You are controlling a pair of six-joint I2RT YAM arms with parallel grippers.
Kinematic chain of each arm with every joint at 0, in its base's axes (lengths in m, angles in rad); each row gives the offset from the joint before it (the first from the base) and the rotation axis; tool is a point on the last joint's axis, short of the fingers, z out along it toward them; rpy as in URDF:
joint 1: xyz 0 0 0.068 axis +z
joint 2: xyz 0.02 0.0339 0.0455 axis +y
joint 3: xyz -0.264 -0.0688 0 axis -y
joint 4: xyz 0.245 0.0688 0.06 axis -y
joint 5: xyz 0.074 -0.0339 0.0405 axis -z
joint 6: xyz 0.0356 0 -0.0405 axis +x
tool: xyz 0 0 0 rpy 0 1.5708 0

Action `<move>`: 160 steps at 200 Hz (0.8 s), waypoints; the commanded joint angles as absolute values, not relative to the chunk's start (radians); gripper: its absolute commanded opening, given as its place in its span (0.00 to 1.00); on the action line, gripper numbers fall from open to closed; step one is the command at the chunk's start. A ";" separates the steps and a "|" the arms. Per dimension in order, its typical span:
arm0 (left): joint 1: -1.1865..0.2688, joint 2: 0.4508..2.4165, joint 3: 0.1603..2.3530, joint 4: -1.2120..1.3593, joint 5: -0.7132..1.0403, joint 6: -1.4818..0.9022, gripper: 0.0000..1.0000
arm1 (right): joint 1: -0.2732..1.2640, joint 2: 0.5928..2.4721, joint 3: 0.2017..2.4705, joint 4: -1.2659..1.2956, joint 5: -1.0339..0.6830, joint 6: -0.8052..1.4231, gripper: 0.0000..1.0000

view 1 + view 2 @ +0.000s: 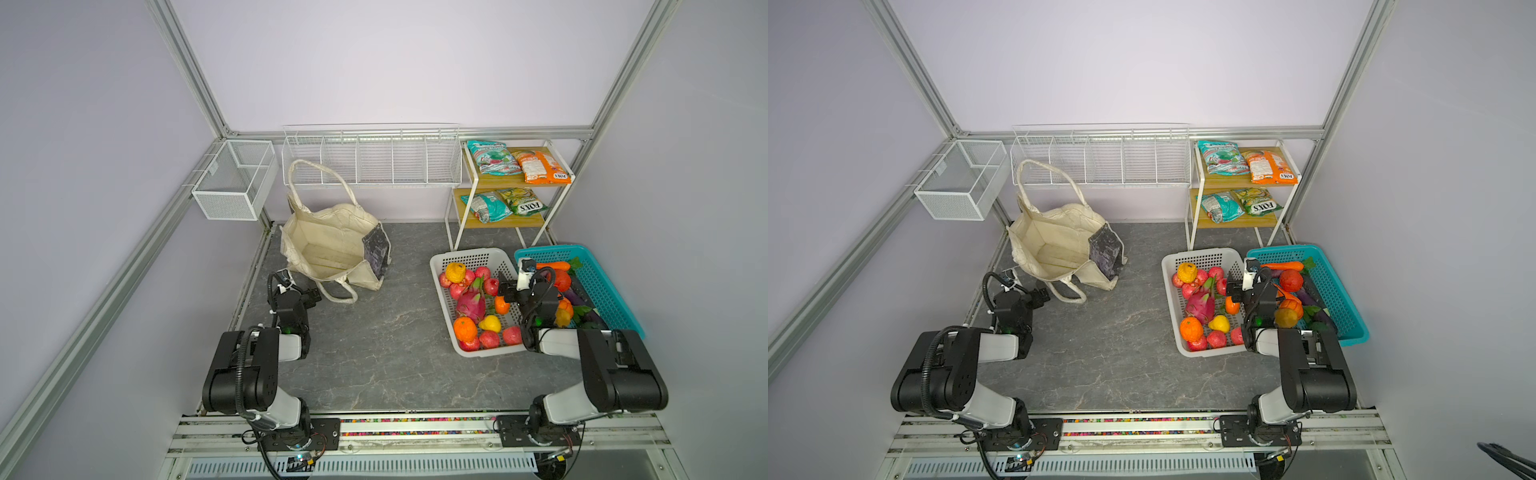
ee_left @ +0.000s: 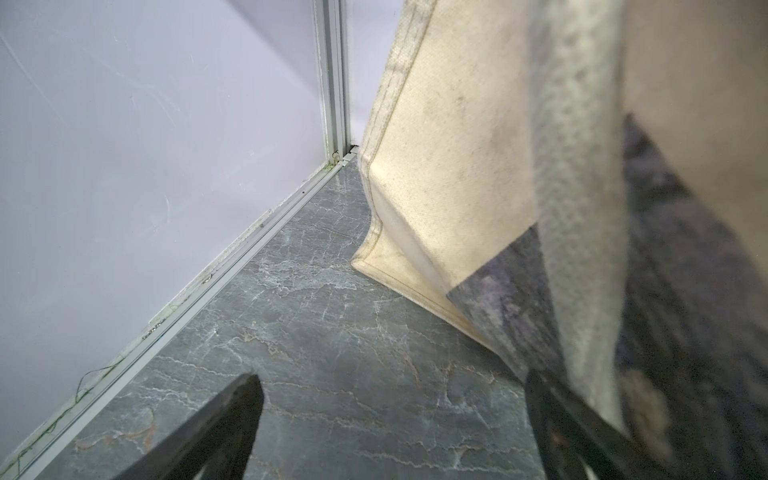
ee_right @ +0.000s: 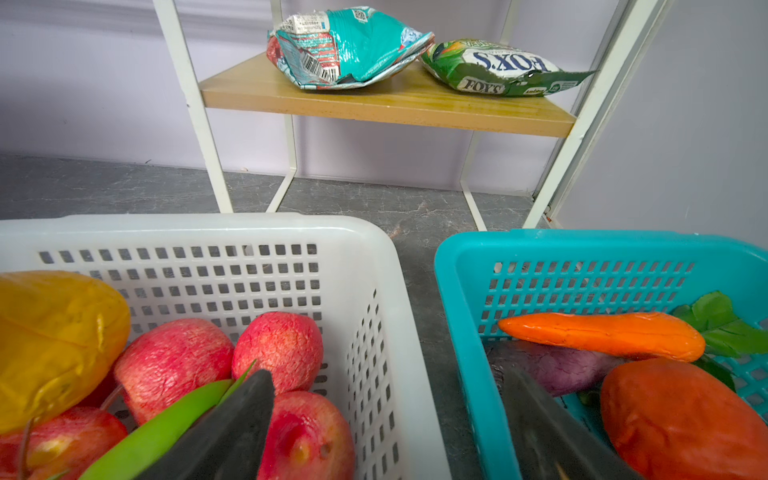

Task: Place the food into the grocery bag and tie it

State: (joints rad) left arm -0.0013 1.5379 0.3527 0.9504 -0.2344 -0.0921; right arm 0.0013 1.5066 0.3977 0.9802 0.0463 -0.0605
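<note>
Right pincer (image 3: 382, 376) agape and empty over the white basket (image 1: 469, 252) wall, likely lining up on the dragon fruit (image 1: 471, 303) inside. Left pincer (image 1: 314, 294) likewise agape, empty, well left of that basket beside the upright grocery bag (image 1: 328, 249), probably to steady its mouth.

Both top views hang high over the front of the table (image 1: 374, 332), looking down toward the back wall (image 1: 395, 62), whole scene in frame. The left wrist camera sits low, very close to the canvas tote (image 2: 457, 166), facing the corner post (image 2: 332, 83). The right wrist camera peers from just over the white basket (image 3: 208, 228) and teal basket (image 3: 582, 245) toward the shelf rack (image 3: 374, 108). All of these show in both top views too.
</note>
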 commanded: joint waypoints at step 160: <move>-0.007 0.832 0.619 -0.128 -0.578 -0.425 0.91 | 0.020 1.118 0.788 -0.092 0.192 0.344 0.95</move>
State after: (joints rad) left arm -0.0032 1.0111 0.5087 0.3702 -0.4030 -0.2234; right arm 0.0059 1.2068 0.6777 0.3077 0.1200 0.1215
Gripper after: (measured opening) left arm 0.898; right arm 0.944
